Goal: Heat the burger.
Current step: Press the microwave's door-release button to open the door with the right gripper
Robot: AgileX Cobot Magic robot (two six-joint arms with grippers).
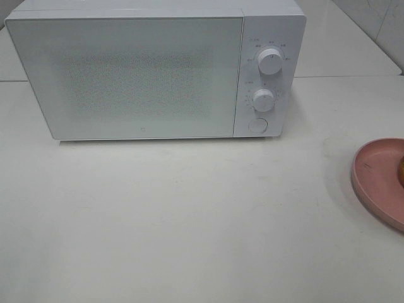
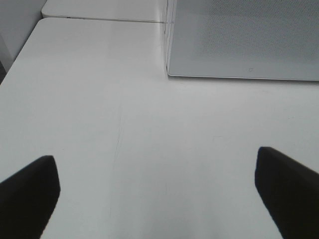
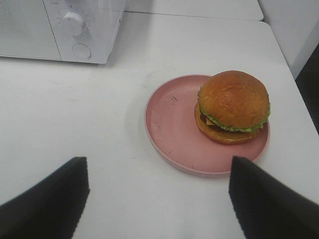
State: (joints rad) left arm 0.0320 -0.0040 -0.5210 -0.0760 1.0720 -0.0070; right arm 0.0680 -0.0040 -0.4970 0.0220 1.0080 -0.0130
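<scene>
Nearest: my left gripper [image 2: 155, 164] has its jaws wide apart with nothing between them, hanging over bare table [image 1: 189, 240] toward the left edge. My right gripper [image 3: 158, 167] is likewise spread and empty, over the table just short of the plate [image 3: 169, 124].

Plate: round, pink, with a raised rim, close to the table's right edge. In the exterior view it is partly cut off.

The burger [image 3: 233, 107] sits on the plate, off-centre toward the table's right edge, upright and not touched by either gripper. It has a domed golden-brown bun, a lettuce fringe and dark layers beneath.

Handling, my judgement: light and soft. The bun would dent under a hard pinch, and the stacked layers could shear or slide apart. If I take it directly, I should grip low across the sides, spanning both bun halves, and close gently. The safer hold is the plate's rim, which looks stiff, carried level.

Far: the microwave [image 1: 126, 76] stands at the table's far edge, white, door shut. Two knobs [image 1: 271, 57] sit one above the other, with a round button [image 1: 257, 125] below, probably the door release. The door must open before anything goes in.

Writing: the small markings ringing the knobs are too small to read. There is a tiny mark low on the door, also illegible. No brand name is readable.
</scene>
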